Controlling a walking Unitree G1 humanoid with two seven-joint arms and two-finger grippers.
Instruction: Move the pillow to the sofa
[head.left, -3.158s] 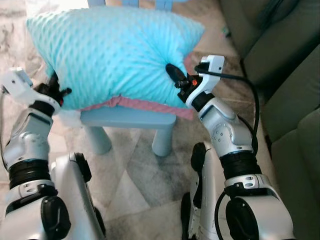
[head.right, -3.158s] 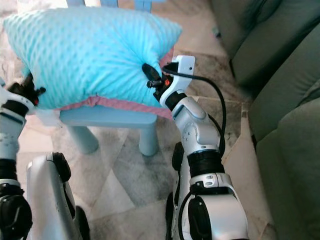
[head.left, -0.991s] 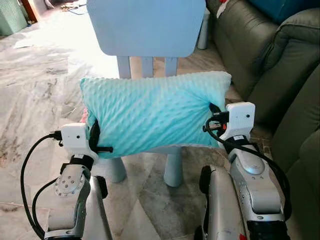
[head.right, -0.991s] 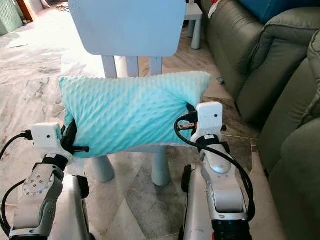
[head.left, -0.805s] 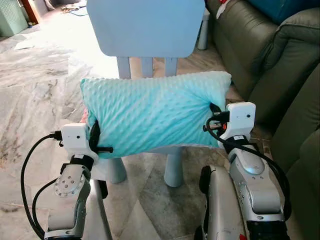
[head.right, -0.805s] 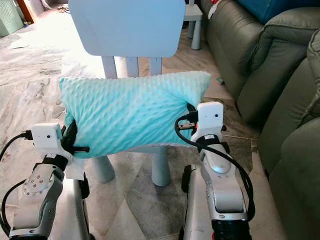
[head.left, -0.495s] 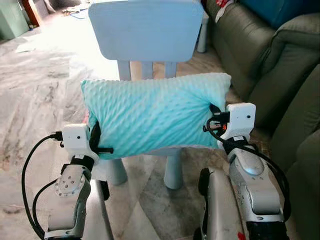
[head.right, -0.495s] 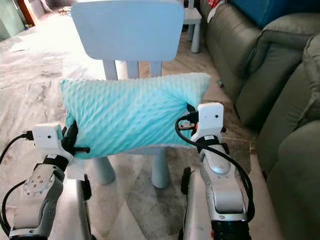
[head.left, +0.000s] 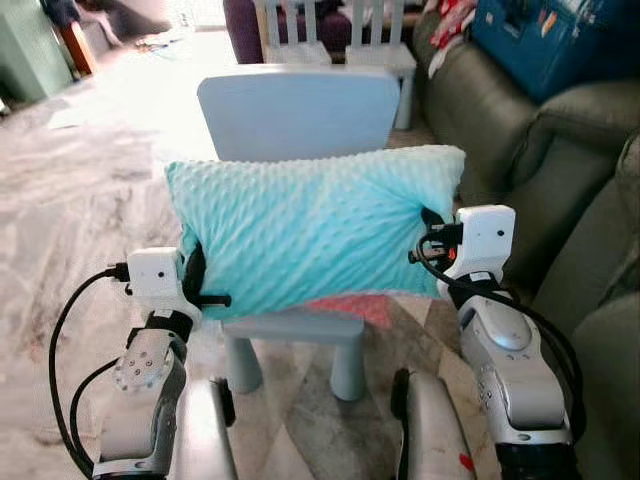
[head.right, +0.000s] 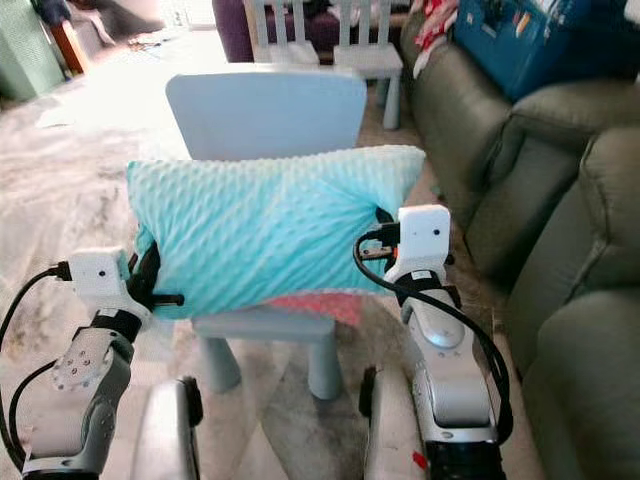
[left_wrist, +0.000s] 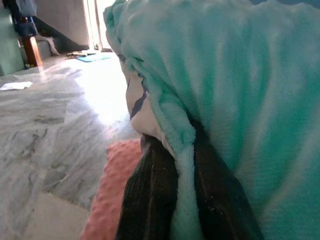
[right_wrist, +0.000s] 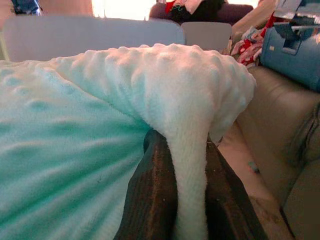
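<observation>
Both pairs of black fingers are clenched on the pillow (head.left: 315, 228), one at each end. From my seat I can see the left gripper (head.left: 193, 283) pinching the edge at the robot's left, with a fold of turquoise fabric squeezed between the two fingers (left_wrist: 150, 200) in the left wrist view. The right gripper (head.left: 430, 228) does the same on the opposite edge, and the right wrist view shows a bunched ridge of the bumpy cover caught between its fingers (right_wrist: 152, 195).

I see the pillow held up off the seat, stretched level between the two grippers in front of the robot, hiding the lower part of the pale blue chair (head.left: 300, 110). Under the pillow, a pink cushion (head.left: 350, 308) lies on the chair's seat.

Off to the robot's right stands the olive-green sofa (head.left: 570, 150), well apart from the pillow. A blue bag (head.left: 545, 40) sits on it farther back. Marble floor (head.left: 70, 190) spreads out to the left, and two white chairs (head.left: 335, 25) stand beyond the blue one.
</observation>
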